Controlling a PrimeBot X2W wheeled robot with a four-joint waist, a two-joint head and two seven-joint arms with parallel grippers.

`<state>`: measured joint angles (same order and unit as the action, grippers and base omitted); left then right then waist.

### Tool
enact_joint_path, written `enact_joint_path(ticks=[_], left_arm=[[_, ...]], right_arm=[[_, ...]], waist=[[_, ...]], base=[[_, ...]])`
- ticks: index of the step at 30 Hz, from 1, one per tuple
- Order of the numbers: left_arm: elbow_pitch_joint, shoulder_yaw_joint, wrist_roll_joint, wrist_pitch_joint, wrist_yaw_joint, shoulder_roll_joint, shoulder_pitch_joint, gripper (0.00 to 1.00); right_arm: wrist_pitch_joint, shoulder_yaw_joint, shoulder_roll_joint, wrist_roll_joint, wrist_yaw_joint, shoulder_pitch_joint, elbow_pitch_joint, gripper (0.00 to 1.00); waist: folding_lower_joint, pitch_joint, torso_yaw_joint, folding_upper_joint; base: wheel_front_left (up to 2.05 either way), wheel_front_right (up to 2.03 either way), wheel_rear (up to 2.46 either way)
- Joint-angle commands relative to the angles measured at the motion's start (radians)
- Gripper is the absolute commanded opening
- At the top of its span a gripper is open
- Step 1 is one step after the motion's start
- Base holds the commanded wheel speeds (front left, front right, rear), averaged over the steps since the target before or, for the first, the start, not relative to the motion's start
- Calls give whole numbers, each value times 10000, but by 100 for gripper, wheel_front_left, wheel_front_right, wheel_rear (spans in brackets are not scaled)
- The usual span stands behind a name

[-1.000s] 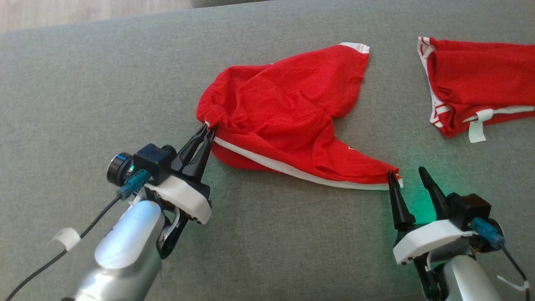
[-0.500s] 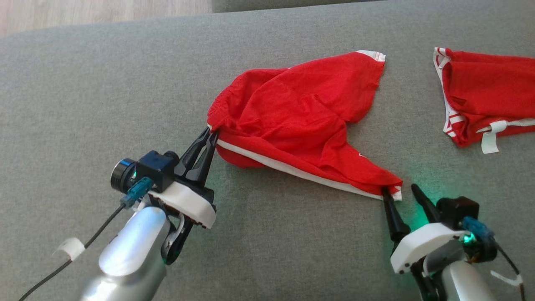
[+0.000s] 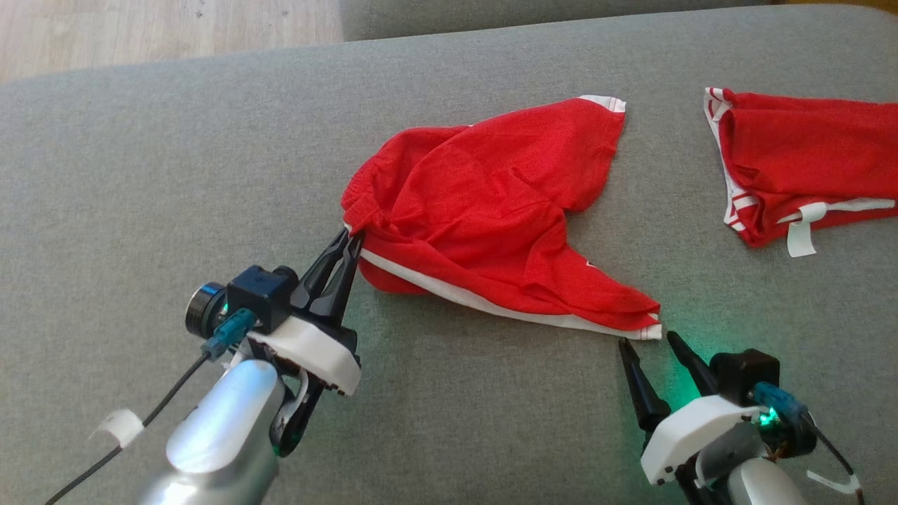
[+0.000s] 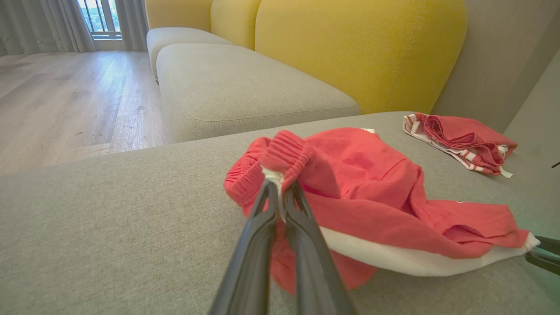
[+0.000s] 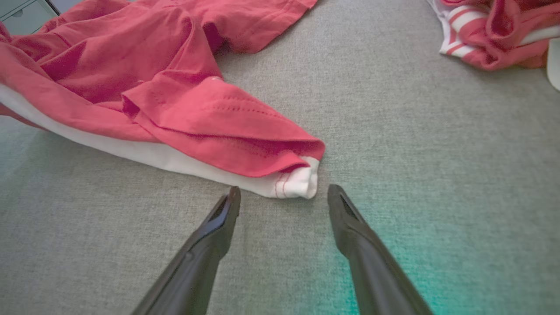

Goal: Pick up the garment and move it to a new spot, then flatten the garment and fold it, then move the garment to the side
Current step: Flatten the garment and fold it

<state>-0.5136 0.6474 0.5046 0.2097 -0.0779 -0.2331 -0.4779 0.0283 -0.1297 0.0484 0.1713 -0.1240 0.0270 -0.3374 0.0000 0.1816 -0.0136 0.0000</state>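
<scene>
Garment (image 3: 491, 210): red with white trim, crumpled around the middle of the grey cushion (image 3: 175, 175), not flat.

Left gripper (image 3: 349, 235): fingers pinched together on the garment's left end. Head view just shows the tips going into red cloth. Left wrist view shows what it has: the ribbed waistband (image 4: 284, 153), bunched up between the closed fingers, white edge right at the tips.

Right gripper (image 3: 647, 338): jaws spread wide, holding nothing, parked at the garment's near-right corner. Head view reads as nearly touching. Right wrist view shows a sliver of cushion between the tips and the white hem corner (image 5: 297, 181), which sits in line with the gap between the fingers. Can't tell whether the fingers rest on the cushion.

Green glow (image 3: 691, 365) on the cushion beside the right gripper, seen in head and right wrist views.

Second red garment (image 3: 800, 161): toward the cushion's far-right corner, well apart from the first. Head view shows a white strip hanging off its near edge; left wrist view shows it bundled in layers.

Left wrist view adds the surroundings: yellow backrest (image 4: 358, 48) behind the cushion, wood floor (image 4: 65, 100) off its left edge, and the right gripper's dark fingertips beside the hem end.
</scene>
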Motion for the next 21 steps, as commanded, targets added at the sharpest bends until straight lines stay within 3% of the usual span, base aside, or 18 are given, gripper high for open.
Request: enact_joint_path(ticks=[1,20,21], left_arm=[[250,-284,39,91,83,-181,-327,0],[372,-100,93,16,134,-277,-421,0],[370,-99,100,20,141,-278,-432,0]], right_arm=[[-1,-194,66,-59,-67,204,248,100],[-175,-68,20,579,-67,669,-522,100],[-162,-97,20,566,-67,686,-543,89]], waist=[[0,12,17,0],[0,111,157,0],[0,110,157,0]], base=[[0,0,0],[0,0,0],[0,0,0]])
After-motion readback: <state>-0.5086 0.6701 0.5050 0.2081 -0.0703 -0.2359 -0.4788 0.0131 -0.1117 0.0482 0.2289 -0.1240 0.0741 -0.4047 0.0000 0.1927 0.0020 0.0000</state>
